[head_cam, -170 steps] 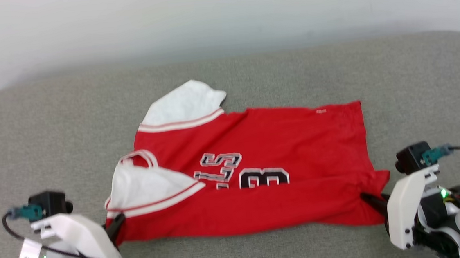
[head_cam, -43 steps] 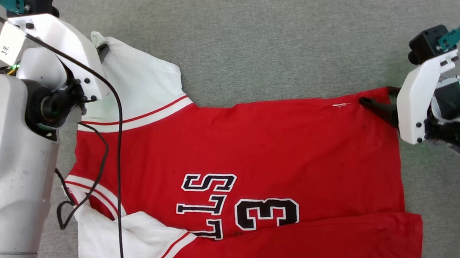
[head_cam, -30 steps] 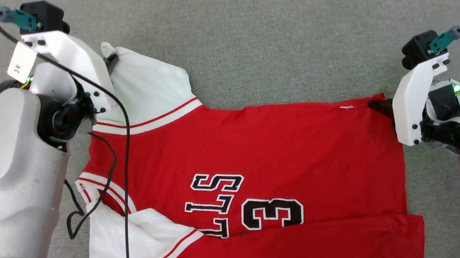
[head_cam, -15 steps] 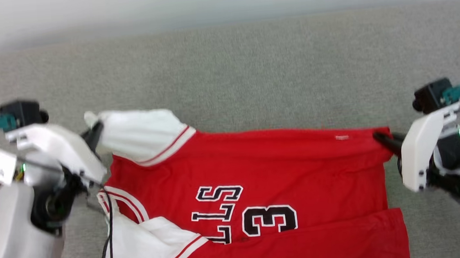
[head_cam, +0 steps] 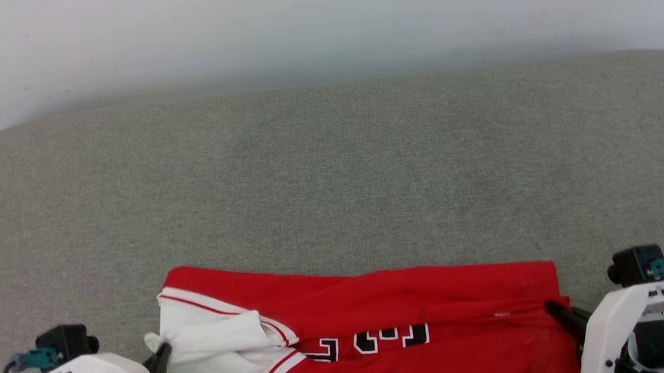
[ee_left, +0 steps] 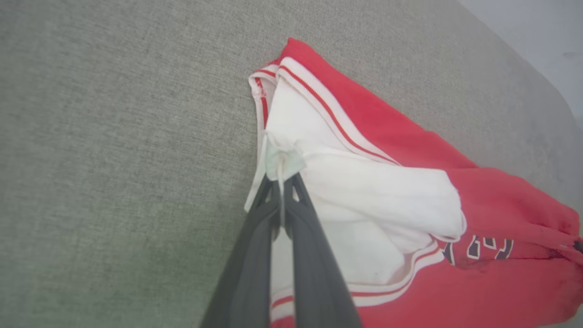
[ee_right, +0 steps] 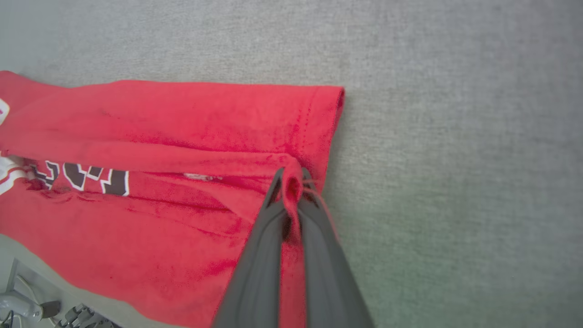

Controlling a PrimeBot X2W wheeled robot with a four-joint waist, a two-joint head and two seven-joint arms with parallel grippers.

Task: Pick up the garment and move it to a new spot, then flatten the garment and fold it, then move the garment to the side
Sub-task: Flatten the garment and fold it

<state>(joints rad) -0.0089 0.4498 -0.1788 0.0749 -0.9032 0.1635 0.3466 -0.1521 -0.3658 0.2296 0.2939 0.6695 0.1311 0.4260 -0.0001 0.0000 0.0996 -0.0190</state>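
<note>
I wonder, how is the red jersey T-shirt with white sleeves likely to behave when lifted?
Likely floppy: the red jersey T-shirt lies folded and bunched. Probably light: the left gripper and right gripper hold it by small pinches.

Low in view, left claw [head_cam: 164, 348] pinched closed, right claw [head_cam: 550, 308] pinched closed

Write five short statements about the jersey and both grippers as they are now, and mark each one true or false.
1. The left gripper is shut on a white sleeve of the garment. True.
2. The right gripper is open, clear of the cloth. False: it is shut on a bunched red edge of the garment.
3. The lettering shows in full. False: a red fold covers its upper part.
4. The garment lies on a grey surface. True.
5. The garment sits at the far edge, by the wall. False: it lies at the near edge, between the grippers.
</note>
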